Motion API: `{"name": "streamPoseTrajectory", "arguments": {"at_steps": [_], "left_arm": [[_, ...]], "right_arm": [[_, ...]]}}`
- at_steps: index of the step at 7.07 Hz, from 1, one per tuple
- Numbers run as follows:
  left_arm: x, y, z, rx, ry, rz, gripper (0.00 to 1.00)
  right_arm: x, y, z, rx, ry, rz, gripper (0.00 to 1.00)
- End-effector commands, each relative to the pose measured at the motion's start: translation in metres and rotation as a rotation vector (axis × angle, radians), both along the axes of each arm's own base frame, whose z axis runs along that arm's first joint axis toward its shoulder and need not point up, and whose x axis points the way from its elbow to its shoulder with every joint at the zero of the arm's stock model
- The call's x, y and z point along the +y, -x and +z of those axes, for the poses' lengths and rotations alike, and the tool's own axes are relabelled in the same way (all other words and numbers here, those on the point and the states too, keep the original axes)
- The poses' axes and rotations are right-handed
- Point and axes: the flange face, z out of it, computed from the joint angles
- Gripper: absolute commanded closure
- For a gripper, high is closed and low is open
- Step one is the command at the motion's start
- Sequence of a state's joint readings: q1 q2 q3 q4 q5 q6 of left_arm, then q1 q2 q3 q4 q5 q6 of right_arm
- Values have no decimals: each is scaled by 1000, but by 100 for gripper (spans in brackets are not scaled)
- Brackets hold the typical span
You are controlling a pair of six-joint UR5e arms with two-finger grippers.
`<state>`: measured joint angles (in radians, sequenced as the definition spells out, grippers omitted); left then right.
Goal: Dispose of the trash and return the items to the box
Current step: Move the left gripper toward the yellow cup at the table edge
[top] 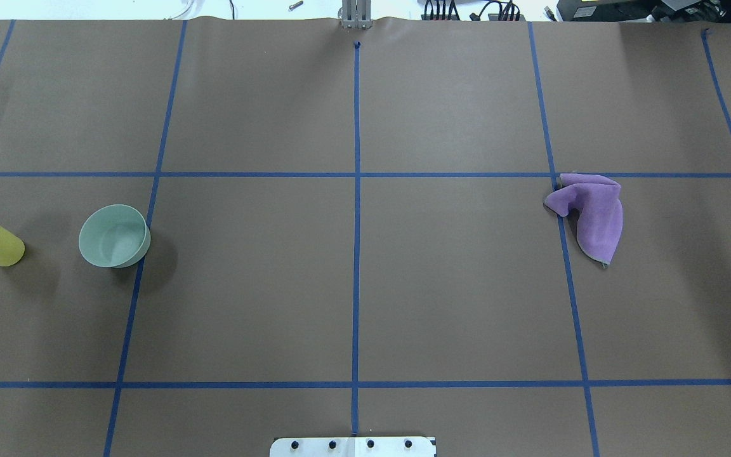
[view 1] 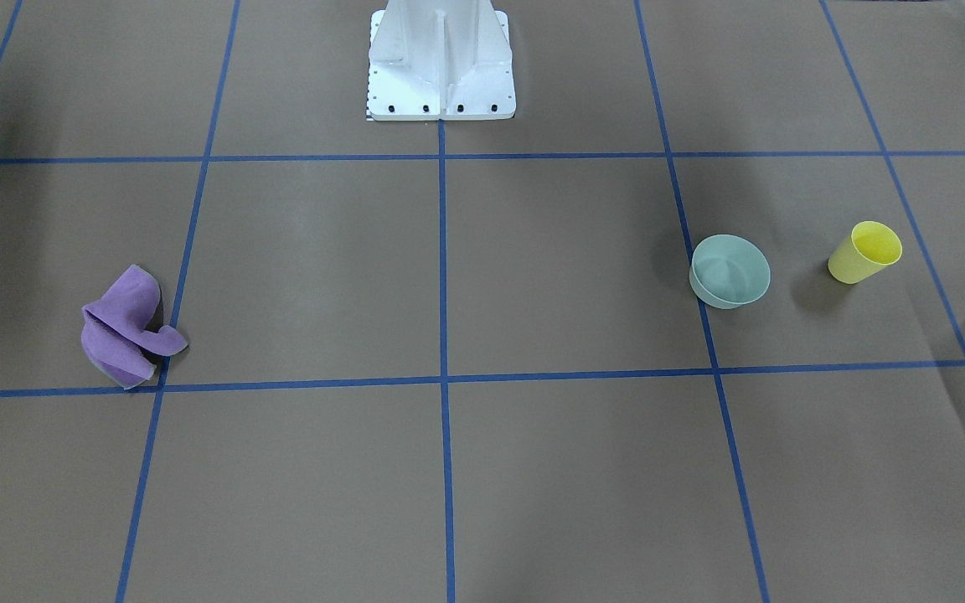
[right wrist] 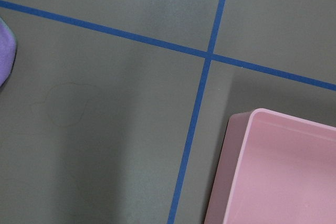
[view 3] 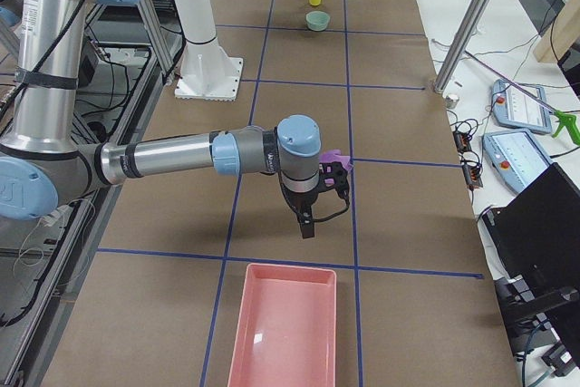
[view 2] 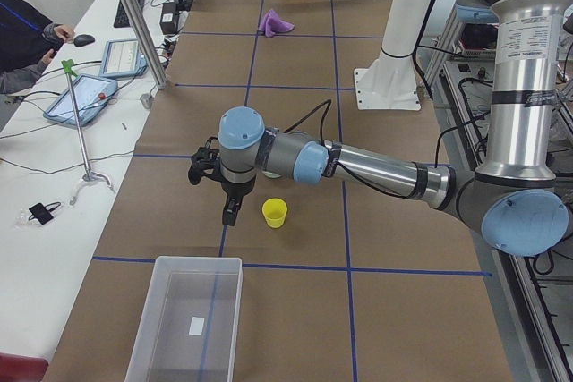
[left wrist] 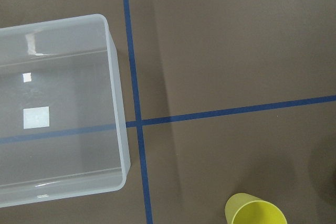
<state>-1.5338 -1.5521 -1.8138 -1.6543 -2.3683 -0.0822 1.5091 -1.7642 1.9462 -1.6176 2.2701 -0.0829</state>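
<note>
Cup (view 1: pixel 864 252), yellow and upright, stands far out on the left side of the bench (view 1: pixel 533 469), mouth up and nothing in it. Bowl (view 1: pixel 730 270), pale green and also upright, sits near it on the right, the two apart; a blue tape line runs under the bowl's edge. A clear box (left wrist: pixel 121 129) rests at the left end of the bench, left of the cup and apart from it. Cloth (view 1: pixel 126 328), purple and crumpled, lies well away on the right side, just beside a crossing of tape lines. A pink bin (right wrist: pixel 226 182) sits at the right end, beyond the cloth.

The left gripper (view 2: pixel 228 217) hangs pointing down above the bench, near the cup and between it and the box, touching neither. The right gripper (view 3: pixel 306 224) hangs pointing down between the cloth and the bin. Both show only in the side views, so I cannot tell how far either is open, and nothing can be made out in them.
</note>
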Motion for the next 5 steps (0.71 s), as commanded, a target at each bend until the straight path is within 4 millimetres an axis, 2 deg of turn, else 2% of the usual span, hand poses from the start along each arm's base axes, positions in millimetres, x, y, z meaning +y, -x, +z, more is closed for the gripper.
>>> {"name": "streamPoseTrajectory", "arguments": {"at_steps": [1, 2, 3, 5], "left_arm": [[8, -22, 11, 5, 57, -3, 1], [10, -47, 13, 16, 110, -10, 1], [19, -66, 25, 8, 140, 26, 1], [27, -86, 36, 0, 162, 68, 1]], "right_arm": [[-12, 31, -11, -7, 51, 20, 0], [-17, 46, -18, -12, 71, 28, 0], [-23, 54, -26, -15, 60, 20, 0], [-25, 61, -29, -16, 68, 21, 0]]}}
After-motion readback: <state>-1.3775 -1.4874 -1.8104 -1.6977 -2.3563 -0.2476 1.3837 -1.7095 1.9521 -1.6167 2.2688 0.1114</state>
